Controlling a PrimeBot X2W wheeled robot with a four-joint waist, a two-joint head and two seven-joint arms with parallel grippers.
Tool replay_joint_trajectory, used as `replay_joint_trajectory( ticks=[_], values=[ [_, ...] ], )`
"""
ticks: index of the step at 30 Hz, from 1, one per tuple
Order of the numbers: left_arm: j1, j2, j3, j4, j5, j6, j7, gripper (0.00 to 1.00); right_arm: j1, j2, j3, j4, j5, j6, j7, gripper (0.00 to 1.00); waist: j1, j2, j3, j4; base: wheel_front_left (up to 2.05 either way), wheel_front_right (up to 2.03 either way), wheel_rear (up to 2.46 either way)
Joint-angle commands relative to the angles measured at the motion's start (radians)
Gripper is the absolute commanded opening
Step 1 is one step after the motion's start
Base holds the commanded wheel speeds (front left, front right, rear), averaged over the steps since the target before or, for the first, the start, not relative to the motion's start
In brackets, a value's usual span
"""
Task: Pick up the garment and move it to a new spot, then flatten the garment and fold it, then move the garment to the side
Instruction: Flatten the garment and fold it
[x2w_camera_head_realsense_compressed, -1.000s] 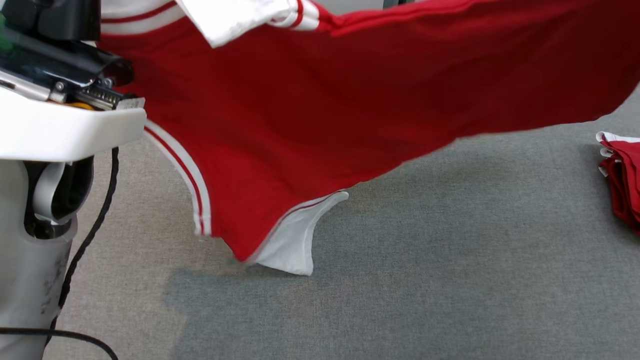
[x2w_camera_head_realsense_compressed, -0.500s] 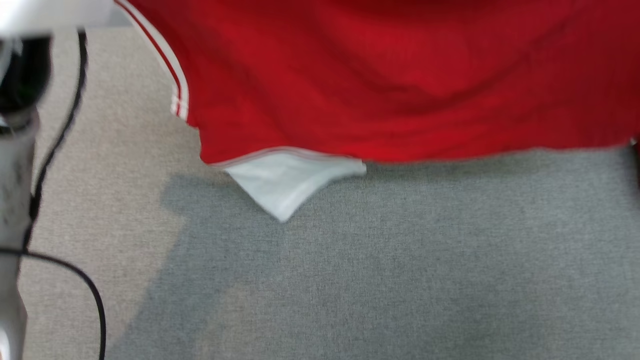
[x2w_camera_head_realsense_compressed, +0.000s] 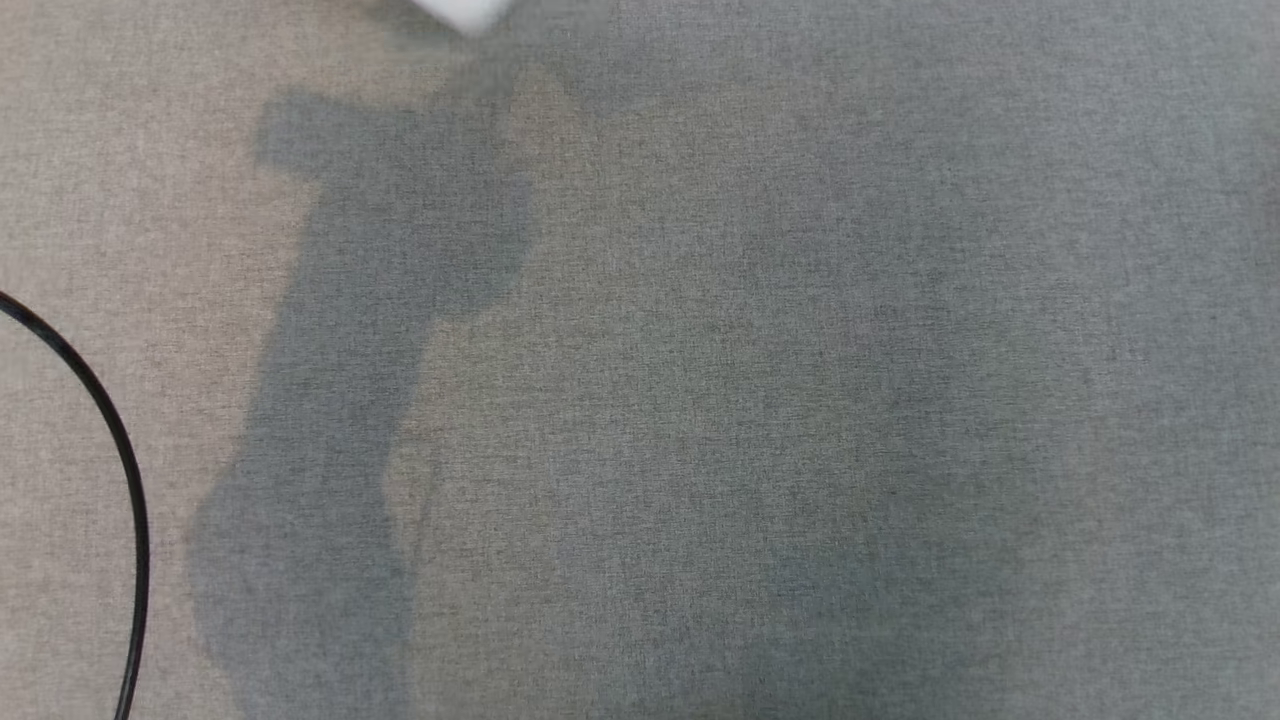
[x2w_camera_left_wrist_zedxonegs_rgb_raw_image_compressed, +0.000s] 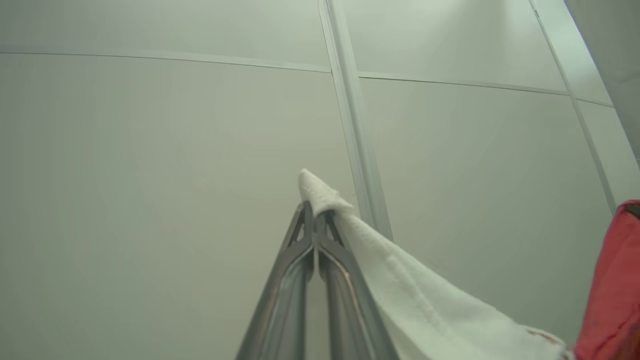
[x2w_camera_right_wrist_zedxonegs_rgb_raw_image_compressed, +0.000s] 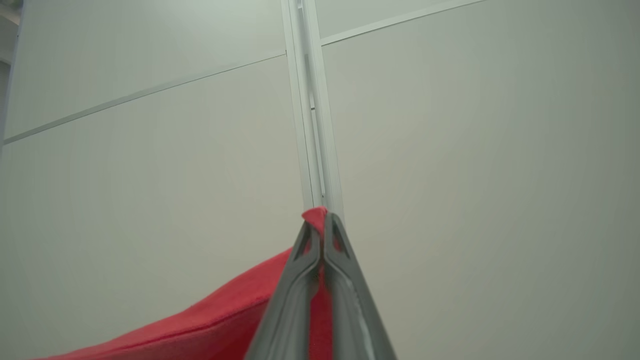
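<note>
Mid-carry, I'd say: left gripper (x2w_camera_left_wrist_zedxonegs_rgb_raw_image_compressed: 315, 212) clamps the white trim of the red-and-white cloth garment (x2w_camera_left_wrist_zedxonegs_rgb_raw_image_compressed: 400, 290), right gripper (x2w_camera_right_wrist_zedxonegs_rgb_raw_image_compressed: 322, 222) its red edge; next, spread it flat on the grey woven surface (x2w_camera_head_realsense_compressed: 760, 400).

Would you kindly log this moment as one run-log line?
step: garment pick-and-move | left tool: shut on its white trim | right tool: shut on its red fabric

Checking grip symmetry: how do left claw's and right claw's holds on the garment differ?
Left claw pinches white trim; right claw pinches red cloth. Left claw's cloth trails to its view's lower right, right claw's to lower left. Shared: both shut, a small fabric tip poking out beyond each.
</note>
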Motion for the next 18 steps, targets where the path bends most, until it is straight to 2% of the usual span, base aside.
replay_joint_trajectory(
  ticks=[1,6,10,18],
  values=[
    [-0.023,0.001,0.002,0.030,-0.011,-0.005,-0.017,0.00,-0.019,0.002,0.008,0.044,0.017,0.000,-0.029,0.00,0.0000,0.0000,0.001,0.000,0.00,0.00,0.00],
    [-0.019,-0.019,-0.015,0.151,-0.047,-0.021,-0.051,0.00,-0.037,0.012,0.073,0.224,0.037,0.000,-0.073,0.00,0.0000,0.0000,0.021,0.009,0.00,0.00,0.00],
    [0.063,-0.040,-0.024,0.267,-0.109,-0.029,-0.064,0.00,0.005,0.004,0.129,0.356,0.058,0.000,-0.083,0.00,0.0000,0.0000,0.049,0.020,0.00,0.00,0.00],
    [0.234,-0.105,-0.048,0.524,-0.267,-0.030,-0.054,0.00,0.115,0.010,0.172,0.577,0.121,0.000,-0.111,0.00,0.0000,0.0000,0.063,0.033,0.00,0.00,0.00]
  ],
)
